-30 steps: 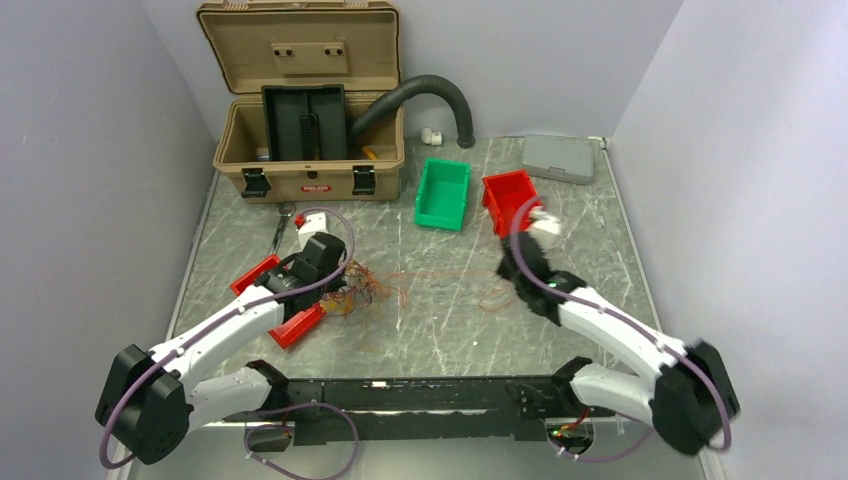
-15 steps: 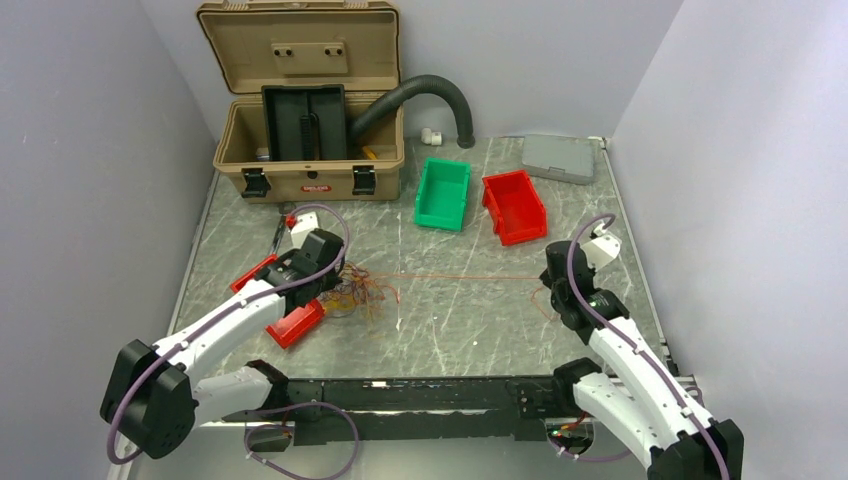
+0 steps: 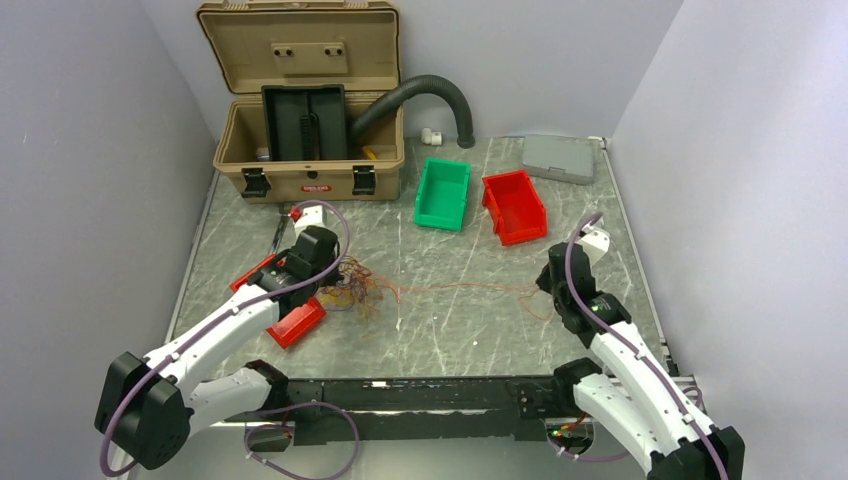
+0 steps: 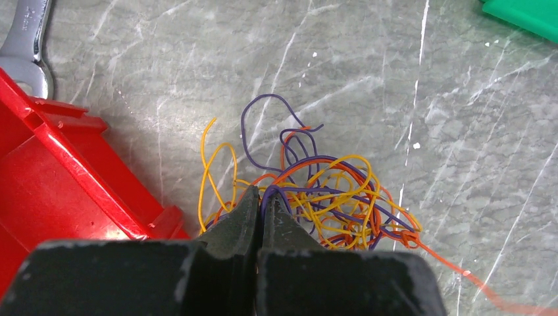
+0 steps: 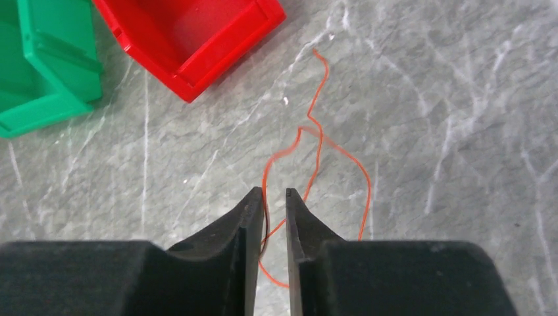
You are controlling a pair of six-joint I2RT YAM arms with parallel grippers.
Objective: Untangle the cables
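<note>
White-shelled arms [image 3: 215, 325] with black joints, looping purple cables [image 3: 349, 237].

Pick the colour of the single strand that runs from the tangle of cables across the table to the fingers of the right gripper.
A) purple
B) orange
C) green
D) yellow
B: one orange strand leaves the cables and loops on the table at the right gripper, passing between its fingertips in the right wrist view.
</note>
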